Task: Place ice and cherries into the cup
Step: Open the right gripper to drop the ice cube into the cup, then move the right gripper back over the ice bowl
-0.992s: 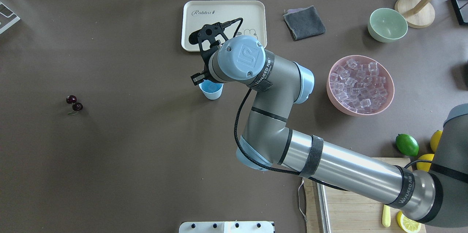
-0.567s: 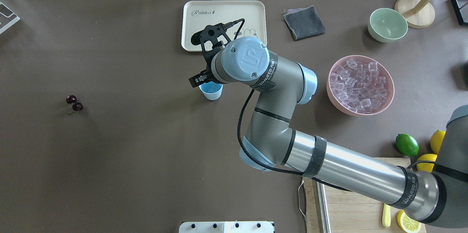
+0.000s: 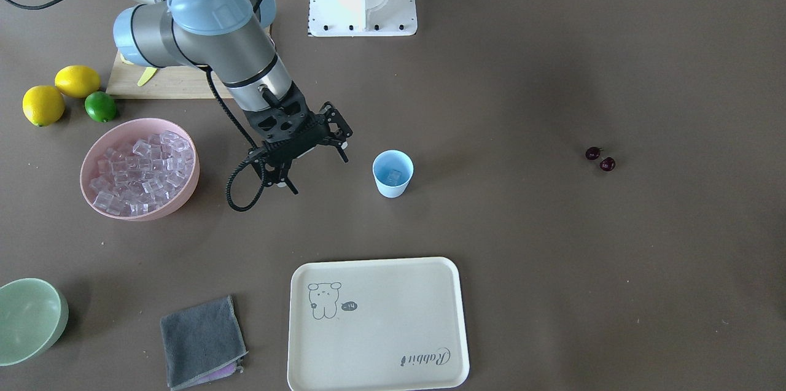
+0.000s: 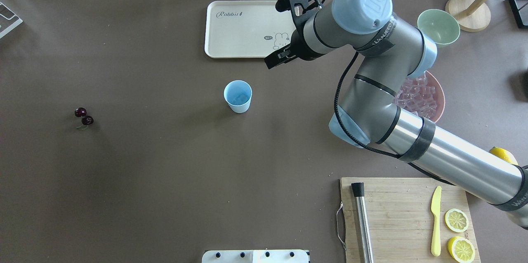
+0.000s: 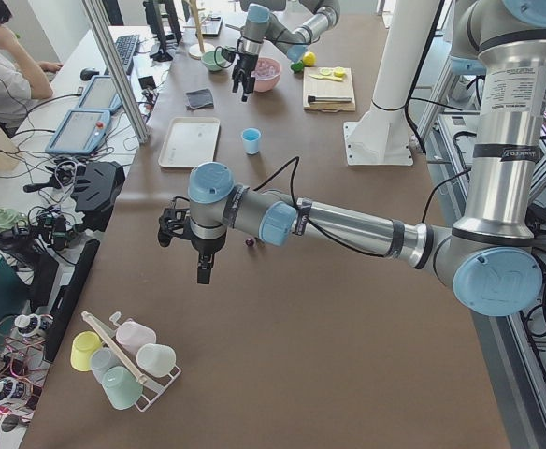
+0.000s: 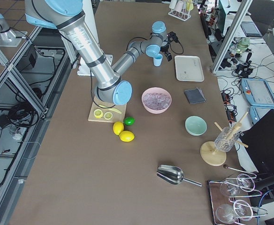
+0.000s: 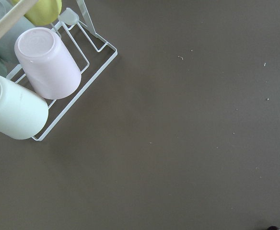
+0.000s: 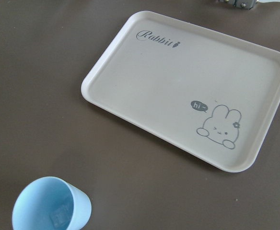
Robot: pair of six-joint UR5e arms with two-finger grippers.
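The right hand is held above the bench with its fingers spread apart, and nothing is gripped between them. The cup stands upright on the bench just beside this hand, on the side facing away from the pink bowl, and is not touched by it. One clear cube of ice lies at the bottom of the cup; in the right wrist view it is seen only faintly. The remaining ice is heaped in the pink bowl, which sits near the hand on its opposite side. The cherries lie on the bare bench well apart from the right hand, beyond the cup, with their stems joined. A cream tray is placed ahead of the hand, on the side away from the robot's base. The left hand is seen only in the left side view, pointed downward over the bench; whether it is open or closed cannot be told. A wire rack of cups is seen in its wrist view.
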